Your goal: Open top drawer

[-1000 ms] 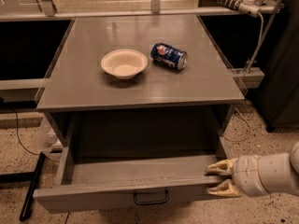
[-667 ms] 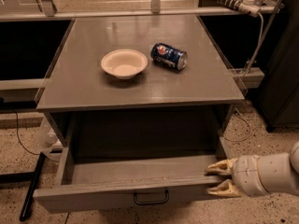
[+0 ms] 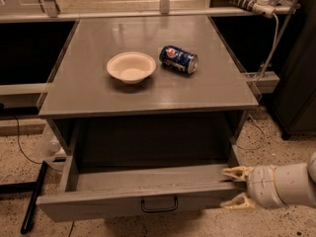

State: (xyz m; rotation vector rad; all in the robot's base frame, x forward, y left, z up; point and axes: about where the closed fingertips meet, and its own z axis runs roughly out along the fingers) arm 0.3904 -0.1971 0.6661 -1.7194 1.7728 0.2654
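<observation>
- Reaching in from the lower right of the frame, the gripper (image 3: 236, 187) sits at the right end of the top drawer (image 3: 108, 201), with the pale arm (image 3: 289, 184) trailing off the right edge.
- Its claw is spread. One tan fingertip (image 3: 235, 172) lies along the upper rim of the front panel and the other lies lower, clear of the panel's outer face. That straddle would let it tug the panel outward, though it is not pinching it now.
- The drawer stands pulled well out across the bottom of the frame. Its deep grey interior is exposed and looks empty, so the opening appears essentially done.
- The small black handle (image 3: 159, 205) at bottom centre is untouched; the claw works the corner instead.
- On the grey table top (image 3: 98, 95) above, a cream bowl (image 3: 131, 66) sits upright and a blue can (image 3: 178, 59) lies on its side just right of it. Both are near the centre of the frame, well apart from the claw, and are not part of this job.
- Any further pull should probably stay straight, since hauling from one corner could skew the drawer.
</observation>
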